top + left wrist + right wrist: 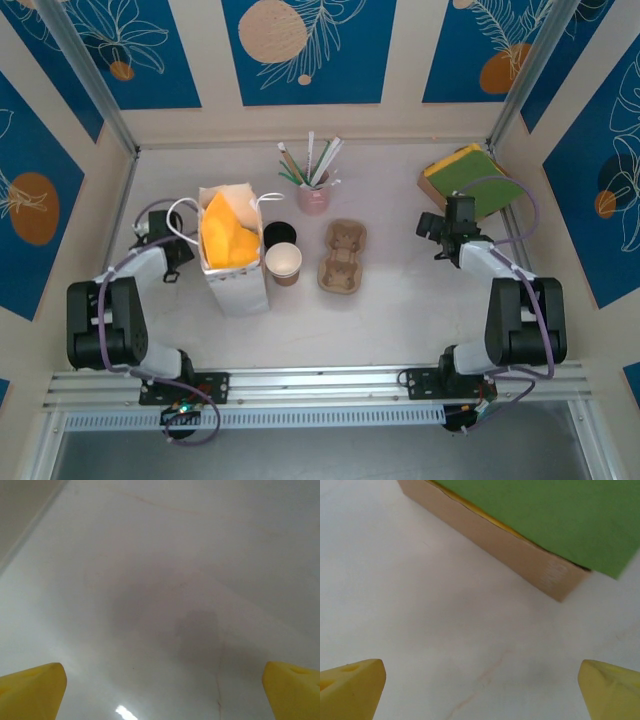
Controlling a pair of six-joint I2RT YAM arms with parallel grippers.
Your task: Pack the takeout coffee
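Just right of the white paper bag (238,285) a round black lid (280,235) faces up. From above it reads as the top of the takeout coffee, its brown body hidden. A like brown cup (284,262) showing its pale inside stands right in front of it. My left gripper (158,228) rests left of the bag, open and empty, its yellow fingertips (35,690) wide apart over bare table. At the far right, my right gripper (440,230) is open and empty too, fingertips (352,687) spread above the table.
The bag holds yellow paper (226,235). A moulded cardboard cup carrier (343,256) lies right of the cups. A pink cup of straws (313,195) stands behind. A cardboard box topped with green napkins (468,178) (520,545) sits at the back right, just ahead of my right gripper.
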